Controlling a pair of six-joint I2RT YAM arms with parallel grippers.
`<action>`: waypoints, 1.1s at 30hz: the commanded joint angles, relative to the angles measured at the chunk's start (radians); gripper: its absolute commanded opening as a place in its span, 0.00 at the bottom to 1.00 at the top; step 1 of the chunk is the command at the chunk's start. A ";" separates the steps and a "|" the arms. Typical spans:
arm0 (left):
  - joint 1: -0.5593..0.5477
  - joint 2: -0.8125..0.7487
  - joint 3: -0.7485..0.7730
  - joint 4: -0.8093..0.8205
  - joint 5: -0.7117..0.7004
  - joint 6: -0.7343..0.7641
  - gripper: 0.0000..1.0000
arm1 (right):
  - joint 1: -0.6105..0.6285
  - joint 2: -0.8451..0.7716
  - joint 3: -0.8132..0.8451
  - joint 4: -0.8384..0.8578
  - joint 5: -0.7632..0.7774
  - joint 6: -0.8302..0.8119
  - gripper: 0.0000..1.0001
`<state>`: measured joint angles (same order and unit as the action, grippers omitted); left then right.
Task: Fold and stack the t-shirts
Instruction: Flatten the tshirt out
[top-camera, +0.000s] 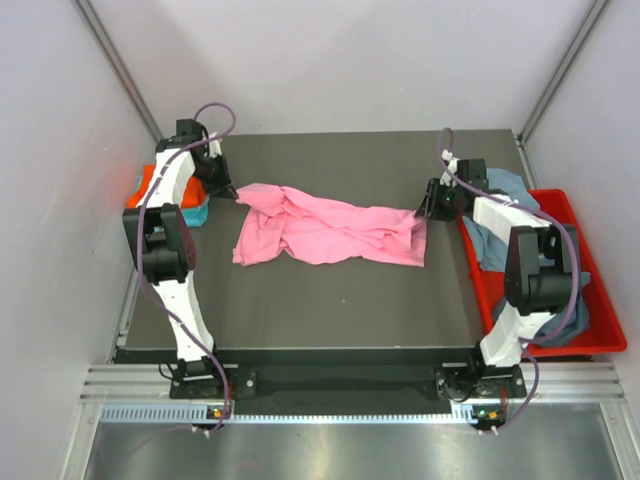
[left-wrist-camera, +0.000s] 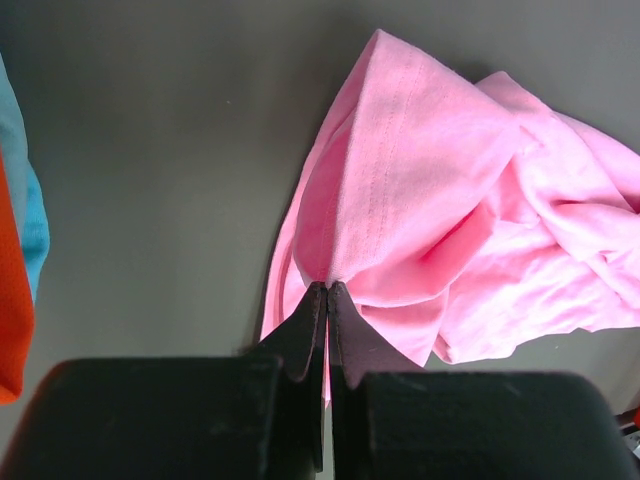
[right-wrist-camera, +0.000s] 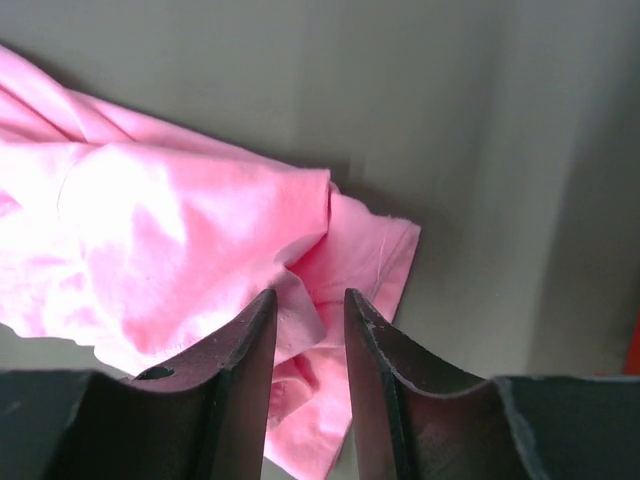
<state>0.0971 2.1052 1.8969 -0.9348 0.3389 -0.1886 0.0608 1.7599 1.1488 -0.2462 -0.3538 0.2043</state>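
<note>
A large pink t-shirt (top-camera: 330, 235) lies crumpled across the middle of the dark table. My left gripper (top-camera: 232, 195) is at the shirt's far left corner, and in the left wrist view it (left-wrist-camera: 328, 285) is shut on a pinch of the pink fabric (left-wrist-camera: 450, 200). My right gripper (top-camera: 425, 212) hovers at the shirt's right edge. In the right wrist view it (right-wrist-camera: 310, 293) is open, its fingers standing either side of a fold of the pink cloth (right-wrist-camera: 180, 230) below them.
Orange (top-camera: 150, 185) and teal (top-camera: 195, 215) t-shirts lie stacked at the table's left edge, beside the left arm. A red bin (top-camera: 600, 300) off the right edge holds a grey-blue t-shirt (top-camera: 490, 240) and a dark slate one (top-camera: 570, 320).
</note>
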 joint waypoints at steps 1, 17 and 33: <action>0.000 -0.045 -0.001 0.037 0.003 -0.005 0.00 | 0.002 -0.062 -0.026 0.019 -0.027 0.014 0.33; -0.013 -0.036 0.002 0.045 0.008 -0.009 0.00 | -0.001 -0.131 -0.054 -0.007 -0.011 0.018 0.19; -0.030 -0.040 0.002 0.044 0.003 -0.008 0.00 | -0.016 -0.212 -0.095 -0.102 0.041 -0.539 0.45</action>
<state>0.0814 2.1052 1.8957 -0.9234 0.3389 -0.1894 0.0547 1.5532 1.0702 -0.3641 -0.3225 -0.2298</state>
